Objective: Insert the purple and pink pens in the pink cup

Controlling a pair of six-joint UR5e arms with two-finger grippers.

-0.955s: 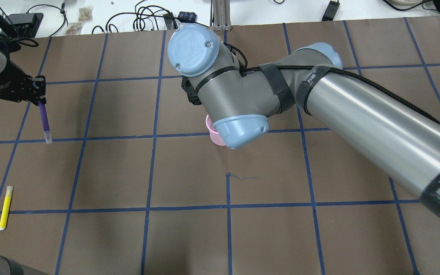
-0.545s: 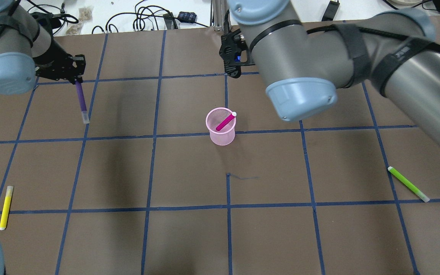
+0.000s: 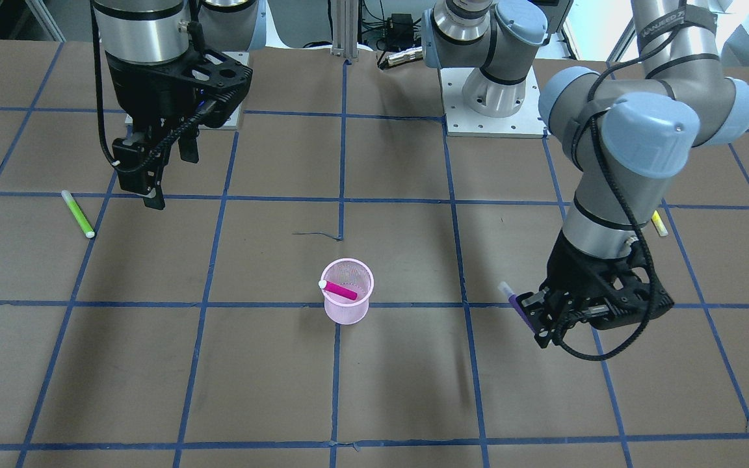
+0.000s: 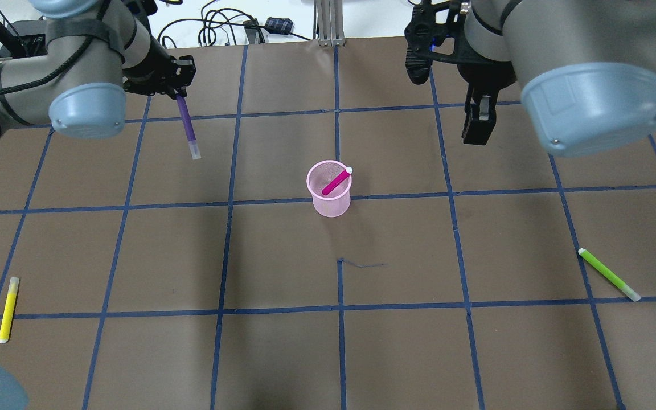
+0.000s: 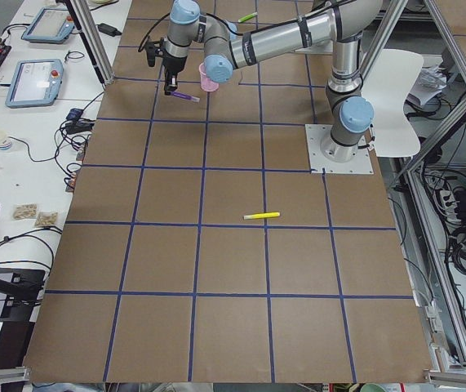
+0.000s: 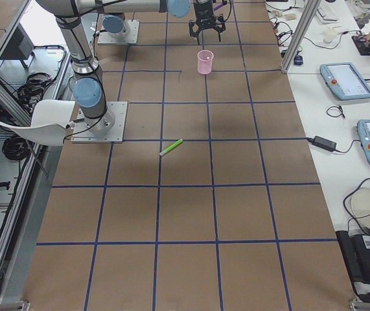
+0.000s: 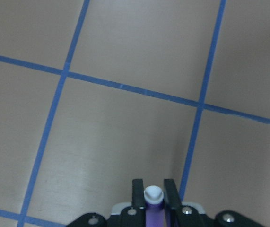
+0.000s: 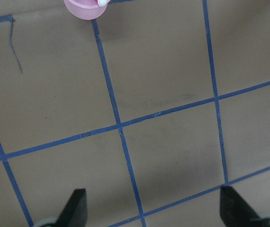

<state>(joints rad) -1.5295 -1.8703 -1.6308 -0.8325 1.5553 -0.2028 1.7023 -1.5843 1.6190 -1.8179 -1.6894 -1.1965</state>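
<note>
Near the middle of the brown, blue-gridded table (image 4: 282,364) stands the pink cup (image 4: 329,193), a mesh cup sitting upright, with the pink pen (image 4: 336,181) already inside it — the pen leans across the opening, its white tip resting at the rim. Well off to the cup's side, the left gripper (image 4: 175,85) hangs above the table with its fingers closed around the purple pen (image 4: 187,126); the pen juts out from the grip at a slant, its clear cap at the free end. In the left wrist view the pen's pale end (image 7: 152,194) sits squeezed between the two fingers, above bare table. The right gripper (image 3: 160,166) hangs on the other side of the cup, clear of it, holding nothing — its two fingers stand wide apart at the lower corners of the right wrist view, with the cup just at the top edge there. A green pen (image 4: 608,274) lies flat on the robot's right part of the table, and a yellow pen (image 4: 8,310) lies flat far over on its left, both well apart from the cup
</note>
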